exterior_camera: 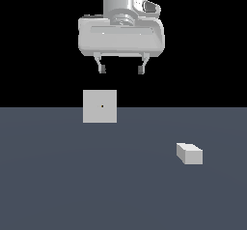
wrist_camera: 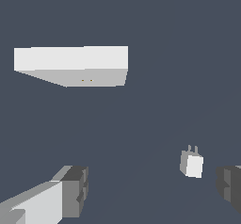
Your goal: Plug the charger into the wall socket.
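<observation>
The charger (exterior_camera: 189, 153) is a small white brick-shaped block lying on the grey floor at the exterior view's right. In the wrist view the charger (wrist_camera: 191, 163) shows two short prongs. The wall socket (exterior_camera: 100, 106) is a flat upright white square panel with a tiny dark dot at its centre, standing left of centre. It also shows in the wrist view (wrist_camera: 77, 65) as a white slab. My gripper (exterior_camera: 121, 70) hangs high above the floor, open and empty, well above both things. Both of its fingers (wrist_camera: 75, 190) show in the wrist view.
A plain dark grey floor (exterior_camera: 72, 185) spreads under everything, with black background behind it. Nothing else stands on it.
</observation>
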### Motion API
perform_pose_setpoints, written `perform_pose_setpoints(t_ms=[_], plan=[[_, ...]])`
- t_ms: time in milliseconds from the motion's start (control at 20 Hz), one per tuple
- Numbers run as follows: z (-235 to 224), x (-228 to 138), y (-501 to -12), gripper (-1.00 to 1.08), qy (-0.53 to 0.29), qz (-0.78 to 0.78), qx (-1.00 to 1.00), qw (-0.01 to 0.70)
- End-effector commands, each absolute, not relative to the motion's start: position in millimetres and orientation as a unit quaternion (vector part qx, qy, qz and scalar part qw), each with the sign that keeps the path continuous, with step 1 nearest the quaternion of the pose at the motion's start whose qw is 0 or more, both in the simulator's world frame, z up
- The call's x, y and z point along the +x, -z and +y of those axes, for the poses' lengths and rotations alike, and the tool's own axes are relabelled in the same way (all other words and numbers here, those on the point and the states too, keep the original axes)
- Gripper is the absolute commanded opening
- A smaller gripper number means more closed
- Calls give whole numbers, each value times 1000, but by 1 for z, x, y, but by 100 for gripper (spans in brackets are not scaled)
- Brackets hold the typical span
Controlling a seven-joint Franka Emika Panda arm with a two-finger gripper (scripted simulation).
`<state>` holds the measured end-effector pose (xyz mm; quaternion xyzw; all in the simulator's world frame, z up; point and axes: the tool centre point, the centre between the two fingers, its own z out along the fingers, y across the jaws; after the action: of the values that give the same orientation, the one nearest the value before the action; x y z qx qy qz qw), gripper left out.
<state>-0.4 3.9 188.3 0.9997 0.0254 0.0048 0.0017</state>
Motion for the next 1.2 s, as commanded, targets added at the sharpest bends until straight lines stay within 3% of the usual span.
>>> perform_pose_setpoints(t_ms=[0,1150], plan=[[4,0,-188,100,-5,25,1000,2],[-45,-31,-145,100,-73,2,997,5]])
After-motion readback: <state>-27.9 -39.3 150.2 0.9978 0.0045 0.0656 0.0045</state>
